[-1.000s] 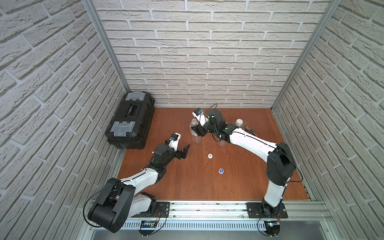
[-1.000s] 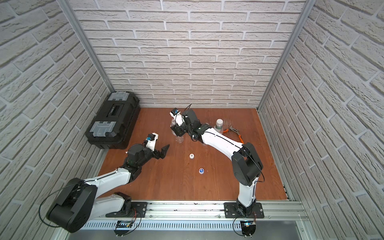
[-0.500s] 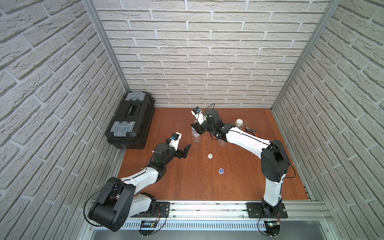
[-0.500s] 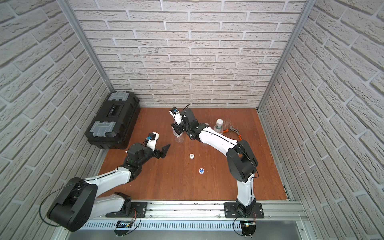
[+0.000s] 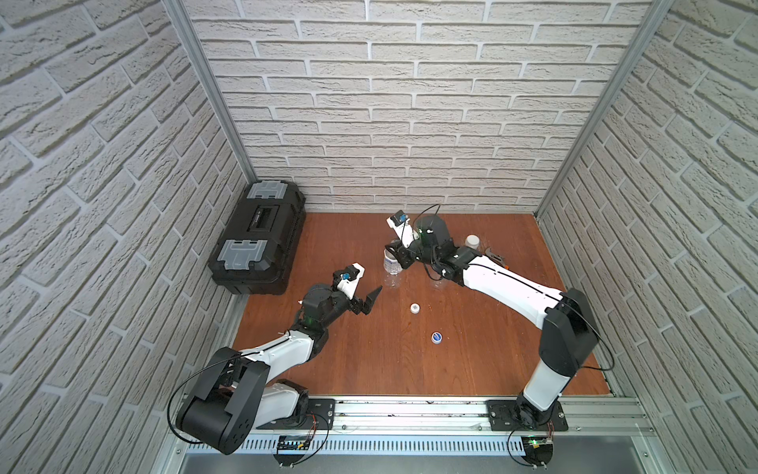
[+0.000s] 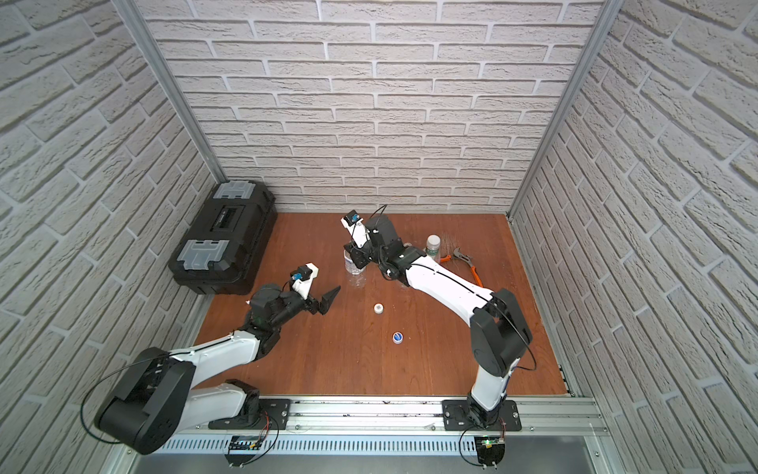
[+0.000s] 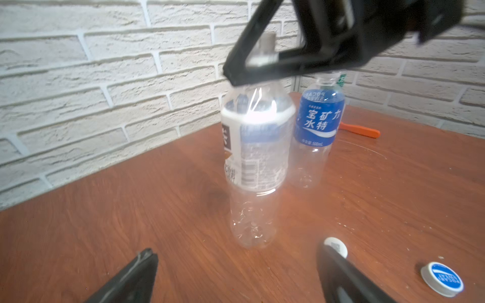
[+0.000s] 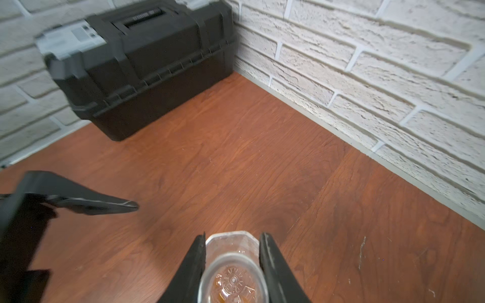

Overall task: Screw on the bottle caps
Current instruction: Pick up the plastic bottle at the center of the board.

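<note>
Right wrist view: right gripper [image 8: 233, 236] pinches the open neck of the upright white-labelled bottle [image 8: 233, 278], long axis vertical. Small white cap [image 5: 415, 308] lies flat on the table [image 5: 369, 369], nearer the left gripper [image 5: 369, 301], whose jaws stand wide apart, empty. Left wrist view: neck blurred, half hidden behind right gripper; I can't read the threads.

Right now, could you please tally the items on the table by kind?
Bottles: 3 (white-labelled bottle, blue-labelled bottle, green-banded bottle)
Caps: 2 (small white cap, blue cap)
Pliers: 1
Toolbox: 1
Total: 7
</note>
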